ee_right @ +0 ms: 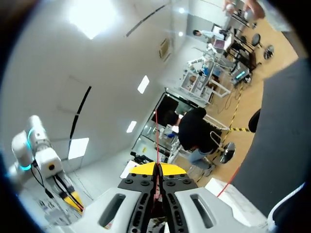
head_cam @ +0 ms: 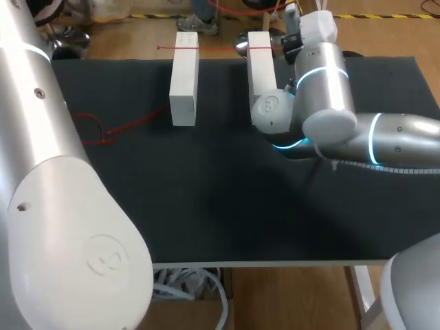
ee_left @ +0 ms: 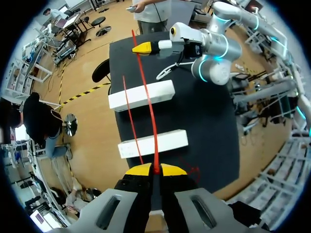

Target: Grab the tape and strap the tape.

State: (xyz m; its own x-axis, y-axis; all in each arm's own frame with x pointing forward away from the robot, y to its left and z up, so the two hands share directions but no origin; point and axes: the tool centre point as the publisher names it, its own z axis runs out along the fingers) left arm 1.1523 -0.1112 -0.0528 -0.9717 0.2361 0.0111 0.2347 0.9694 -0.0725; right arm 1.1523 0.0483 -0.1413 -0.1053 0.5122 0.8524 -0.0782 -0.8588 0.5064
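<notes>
A thin red tape (head_cam: 213,48) is stretched across the far ends of two white blocks (head_cam: 184,75) (head_cam: 261,65). In the left wrist view my left gripper (ee_left: 156,170) is shut on the red tape (ee_left: 149,111), which runs over both blocks (ee_left: 153,143) (ee_left: 141,94) to my right gripper (ee_left: 143,47). A second strand (ee_left: 131,121) lies beside it. My right gripper (ee_right: 156,168) is shut on the tape (ee_right: 156,136), held off the table's far edge. My left gripper is hidden in the head view.
More loose red tape (head_cam: 103,130) curls on the black table (head_cam: 227,206) left of the blocks. My right arm (head_cam: 330,103) reaches over the table's right half beside the right block. My left arm (head_cam: 48,172) fills the near left.
</notes>
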